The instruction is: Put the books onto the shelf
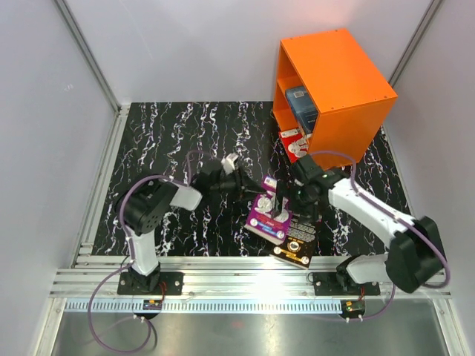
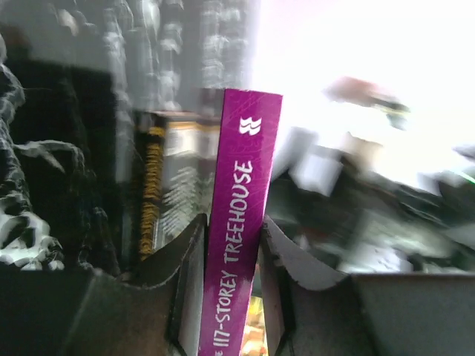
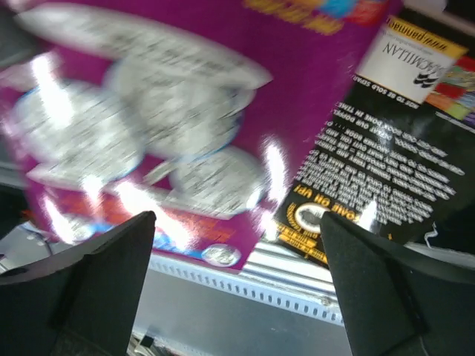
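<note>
From above, you see the purple book (image 1: pixel 261 221) held up partly over the black book (image 1: pixel 295 243), well apart from the shelf (image 1: pixel 349 81).

The left wrist view shows your left gripper (image 2: pixel 234 245) pinching its spine. The book is thin, light and glossy, so I judge it may slip; take it deep.

In the right wrist view, your right gripper (image 3: pixel 237 245) is spread wide over the back cover and holds nothing.

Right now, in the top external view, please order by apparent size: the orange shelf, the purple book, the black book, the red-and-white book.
1. orange shelf, by far largest.
2. purple book and black book: they look alike and overlap, so I do not rank them.
3. red-and-white book, smallest.
</note>
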